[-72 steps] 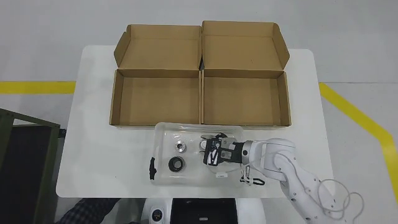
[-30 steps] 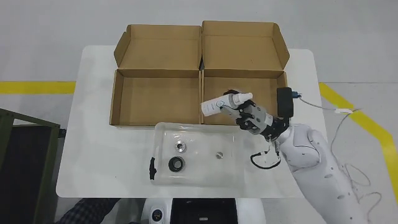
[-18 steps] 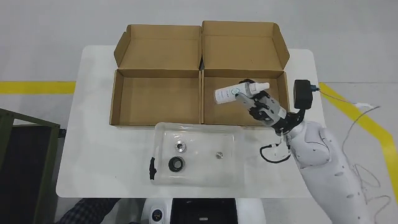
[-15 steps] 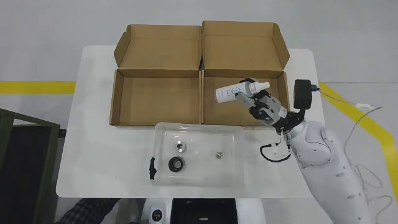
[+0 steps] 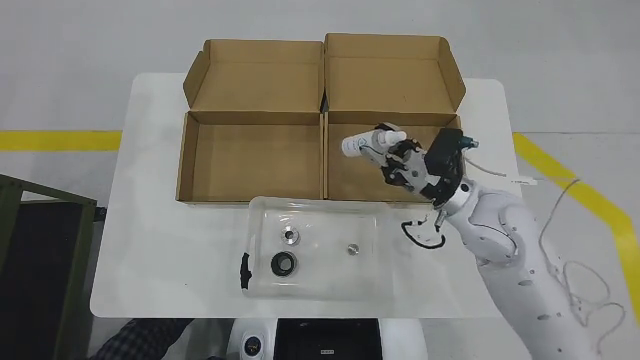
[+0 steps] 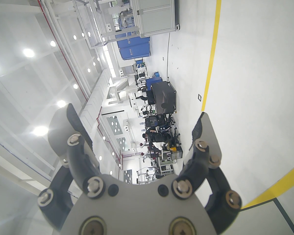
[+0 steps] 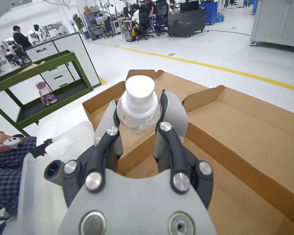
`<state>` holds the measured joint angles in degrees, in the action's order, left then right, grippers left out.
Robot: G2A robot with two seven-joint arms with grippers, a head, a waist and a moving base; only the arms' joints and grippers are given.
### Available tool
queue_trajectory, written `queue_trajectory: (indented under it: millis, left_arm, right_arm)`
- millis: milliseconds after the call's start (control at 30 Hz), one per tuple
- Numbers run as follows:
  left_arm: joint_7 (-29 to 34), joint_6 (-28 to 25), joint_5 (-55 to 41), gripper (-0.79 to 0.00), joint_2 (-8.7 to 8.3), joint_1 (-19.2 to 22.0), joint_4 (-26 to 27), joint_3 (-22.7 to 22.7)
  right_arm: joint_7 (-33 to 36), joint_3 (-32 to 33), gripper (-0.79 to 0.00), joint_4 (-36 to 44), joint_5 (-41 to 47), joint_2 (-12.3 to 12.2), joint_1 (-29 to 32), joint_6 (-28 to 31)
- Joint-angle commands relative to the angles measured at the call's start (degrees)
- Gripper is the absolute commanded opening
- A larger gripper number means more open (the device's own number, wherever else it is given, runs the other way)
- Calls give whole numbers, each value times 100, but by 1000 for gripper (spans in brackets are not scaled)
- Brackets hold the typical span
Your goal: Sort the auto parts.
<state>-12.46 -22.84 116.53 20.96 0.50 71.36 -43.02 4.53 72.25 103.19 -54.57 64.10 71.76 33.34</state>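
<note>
My right gripper (image 5: 392, 156) (image 7: 139, 113) is shut on a small clear bottle with a white cap (image 5: 366, 142) (image 7: 139, 96), held above the right cardboard box (image 5: 395, 160) (image 7: 237, 133). The left cardboard box (image 5: 250, 158) stands beside it. In the clear plastic tray (image 5: 262, 210) near the table's front lie a small silver part (image 5: 290, 235), a black ring (image 5: 285, 264) and a small metal piece (image 5: 352, 250). A black part (image 5: 245, 270) sits at the tray's left edge. My left gripper (image 6: 137, 121) is open, held up toward the room.
Both boxes have their lids folded back toward the far edge of the white table (image 5: 150, 160). A green shelf (image 5: 40, 250) stands left of the table. A person's hand with a controller (image 7: 5, 143) shows near the tray.
The right gripper lifted the bottle out of the tray and carried it back over the right box. In the last half second the wrist turned, tipping the bottle toward the left.
</note>
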Motion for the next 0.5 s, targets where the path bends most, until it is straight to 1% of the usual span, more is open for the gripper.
queue_trajectory:
  millis: [0, 233, 467]
  left_arm:
    - [0, 0, 0, 0, 0, 0, 0, 0]
    - [0, 0, 0, 0, 0, 0, 0, 0]
    - [0, 0, 0, 0, 0, 0, 0, 0]
  right_arm:
    - [22, -110, -785, -116, -267, 19, -106, -152]
    - [118, -422, -785, -473, -913, 85, -429, -582]
    - [255, -726, -785, -903, -1258, 166, -793, -875]
